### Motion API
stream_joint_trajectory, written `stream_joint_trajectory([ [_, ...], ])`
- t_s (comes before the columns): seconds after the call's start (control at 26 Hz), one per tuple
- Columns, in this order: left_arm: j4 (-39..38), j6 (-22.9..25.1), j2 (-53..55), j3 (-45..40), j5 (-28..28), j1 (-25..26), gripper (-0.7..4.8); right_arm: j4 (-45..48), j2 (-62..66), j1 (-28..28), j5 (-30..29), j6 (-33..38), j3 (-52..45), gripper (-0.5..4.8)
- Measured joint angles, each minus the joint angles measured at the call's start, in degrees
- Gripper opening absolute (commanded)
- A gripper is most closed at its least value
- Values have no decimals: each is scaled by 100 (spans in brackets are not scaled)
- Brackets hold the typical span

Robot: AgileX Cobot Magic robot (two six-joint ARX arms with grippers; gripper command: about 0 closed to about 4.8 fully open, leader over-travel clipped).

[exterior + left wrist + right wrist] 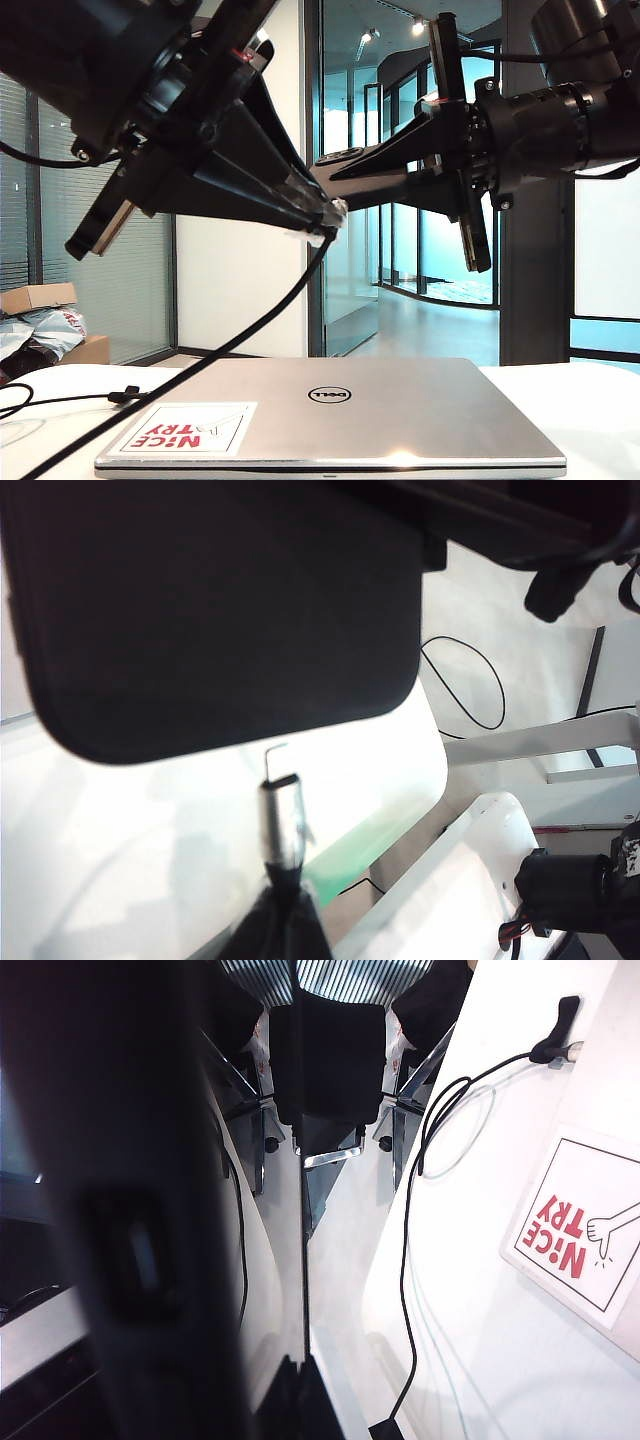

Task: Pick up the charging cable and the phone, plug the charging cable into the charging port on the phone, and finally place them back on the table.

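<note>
I have both arms raised above the closed laptop (pixel 330 415), which lies on the desk (pixel 590 420), and I take it that the plugging step is in hand now. My left hand (pixel 325 215) is closed on the charging cable (pixel 215 355) just behind its silver plug (pixel 281 815); from there the cord hangs down past the front left corner of the laptop to the desk. My right hand (pixel 335 165) comes from the other side and is shut on the phone (pixel 215 610), so the two hands meet high over the middle of the laptop lid. In the left wrist view the plug tip stands just beside the phone's rounded edge, and I cannot see the charging port itself there. So for me the plug is near but not yet inside. I think the next move needs a very small, straight push, with the tip lined up to the slot first, because a tilted plug will slide off the edge.
</note>
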Motion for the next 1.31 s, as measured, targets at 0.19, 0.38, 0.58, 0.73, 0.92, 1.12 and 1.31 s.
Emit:
stream_joint_trajectory([
  [0.19, 0, 0, 0, 0, 0, 0, -6, 0, 0, 33, 4, -2, 0, -6],
  [0.38, -9, 0, 0, 0, 2, 0, -6, 4, 0, 107, 37, 0, 0, -6],
  [0.58, -7, 0, 0, 0, 2, 0, -6, 4, 0, 107, 37, -4, 2, -6],
  [0.73, -9, 0, 0, 0, 4, 0, -6, 4, 0, 105, -9, -35, 2, -6],
  [0.92, -9, 0, 0, 0, 4, 0, -6, 7, 0, 103, -15, -35, 2, -6],
  [1.12, -13, 0, 0, 0, 2, 0, -6, 7, 0, 55, -46, -20, 2, -6],
  [1.31, -11, 2, 0, 0, 0, 0, -6, 4, 0, -2, -70, -11, 2, -6],
])
